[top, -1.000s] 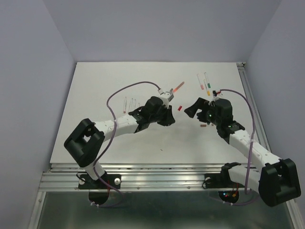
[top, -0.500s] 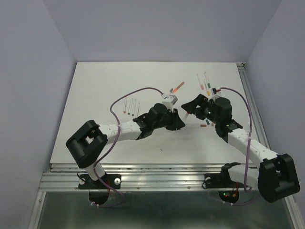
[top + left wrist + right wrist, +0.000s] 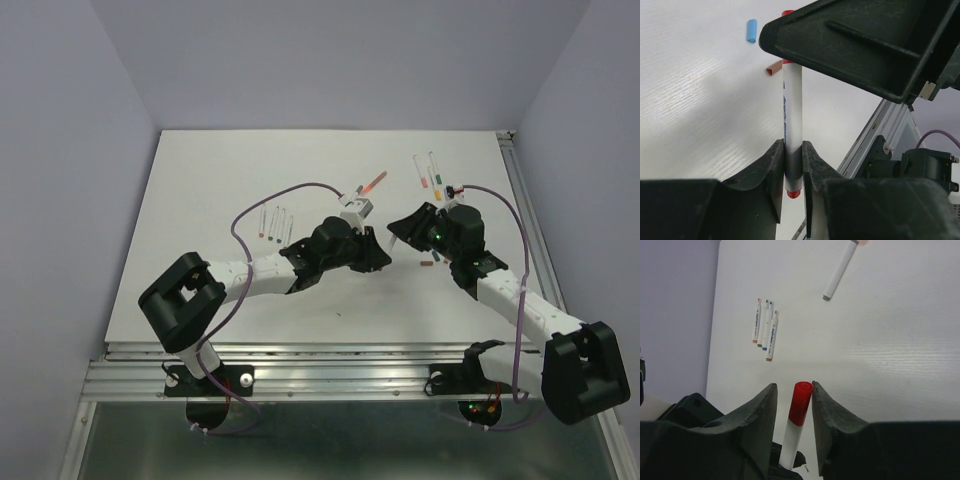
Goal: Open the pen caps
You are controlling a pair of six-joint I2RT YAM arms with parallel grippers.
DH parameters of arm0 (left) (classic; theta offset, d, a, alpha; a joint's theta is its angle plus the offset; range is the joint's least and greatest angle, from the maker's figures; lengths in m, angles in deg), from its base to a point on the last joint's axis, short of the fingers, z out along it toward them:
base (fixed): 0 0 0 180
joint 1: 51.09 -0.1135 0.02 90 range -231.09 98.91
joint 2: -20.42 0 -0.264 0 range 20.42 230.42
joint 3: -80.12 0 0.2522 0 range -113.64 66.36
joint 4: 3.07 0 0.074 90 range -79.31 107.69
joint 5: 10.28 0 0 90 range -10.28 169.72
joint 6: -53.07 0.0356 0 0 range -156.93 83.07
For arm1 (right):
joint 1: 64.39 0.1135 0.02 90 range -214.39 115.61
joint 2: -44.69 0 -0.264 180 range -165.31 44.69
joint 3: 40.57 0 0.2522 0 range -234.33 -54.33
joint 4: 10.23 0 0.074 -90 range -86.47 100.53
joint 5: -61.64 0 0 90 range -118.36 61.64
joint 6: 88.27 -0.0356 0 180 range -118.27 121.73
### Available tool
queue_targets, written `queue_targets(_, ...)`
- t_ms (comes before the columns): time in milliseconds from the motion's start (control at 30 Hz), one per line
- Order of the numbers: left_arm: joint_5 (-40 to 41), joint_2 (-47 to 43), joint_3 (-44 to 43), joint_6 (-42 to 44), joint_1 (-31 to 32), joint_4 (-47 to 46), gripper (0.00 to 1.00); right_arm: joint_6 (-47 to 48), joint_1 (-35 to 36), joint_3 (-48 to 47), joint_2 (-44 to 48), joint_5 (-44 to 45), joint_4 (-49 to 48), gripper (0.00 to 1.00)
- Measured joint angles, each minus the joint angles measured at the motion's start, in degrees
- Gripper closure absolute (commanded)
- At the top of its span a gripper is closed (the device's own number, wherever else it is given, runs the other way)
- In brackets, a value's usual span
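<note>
left claw (image 3: 792,156): tight on the pen, and it's a proper pinch. Both fingers are pressed to the white barrel, no gap on either side.
pen (image 3: 792,115): upright between the left claw's fingers. Its red butt end pokes out just below them and the barrel runs up and away to the right claw.
right claw (image 3: 794,385): narrow, jaws standing either side of the pen's top. One finger is right at the cap; the other stands just off it, with a strip of table showing between. Not clamped, as far as can be seen.
red cap (image 3: 800,402): on the pen, right between the right claw's fingertips, its top about level with them.
the two claws: nose to nose over mid-table in the top view, the pen bridging them. In the left wrist view the right claw's black body hangs over the barrel and hides most of the red cap.
blue cap (image 3: 751,31): loose and flat on the table, well beyond the left claw, off to one side of the barrel.
brown cap (image 3: 774,68): loose too, nearer the left claw than the blue one, just beside the barrel in that view.
four pens (image 3: 765,322): side by side in a row, well ahead of the right claw's fingertips, small coloured tips at their near ends.
lone pen (image 3: 840,270): flat, farther ahead of the right claw, well apart from the row.
table (image 3: 890,365): white, and everything loose lies on it.
</note>
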Motion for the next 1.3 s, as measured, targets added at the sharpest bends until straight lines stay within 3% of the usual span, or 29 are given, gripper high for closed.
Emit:
queue_targets(167,-0.1,0.0,0.0,-0.3,0.0,-0.3,1.00,-0.2,0.0,0.0,0.0,1.2,0.4,0.80)
queue_targets(300,-0.7,-0.1,0.5,-0.4,0.0,-0.4,1.00,-0.3,0.2,0.0,0.0,1.7,0.5,0.99)
queue_targets(400,-1.4,-0.4,1.2,-0.4,0.0,-0.5,1.00,-0.2,0.4,0.0,-0.1,1.7,1.2,0.99)
queue_targets(633,-2.3,0.9,-2.3,1.0,-0.1,4.5,0.60,-0.1,0.4,0.0,-0.9,-0.9,0.6,0.99)
queue_targets(833,-2.7,1.6,-6.1,3.2,0.0,6.4,0.53,0.1,0.8,-0.1,-0.2,-3.7,0.3,0.99)
queue_targets(933,-2.0,1.6,-7.8,4.0,0.0,7.1,0.61,0.0,0.8,-0.1,1.2,-5.2,0.3,0.99)
queue_targets(1033,-1.2,1.8,-8.9,4.8,-0.1,8.2,0.95,-0.1,0.8,-0.1,2.3,-5.8,0.3,0.99)
queue_targets(1067,-0.5,1.9,-9.0,4.5,-0.2,8.9,1.00,0.1,0.7,-0.1,2.6,-5.7,0.3,0.99)
queue_targets(1300,0.4,2.1,-8.7,4.5,-0.1,8.6,1.00,0.7,0.8,-0.2,2.5,-4.1,0.7,0.99)
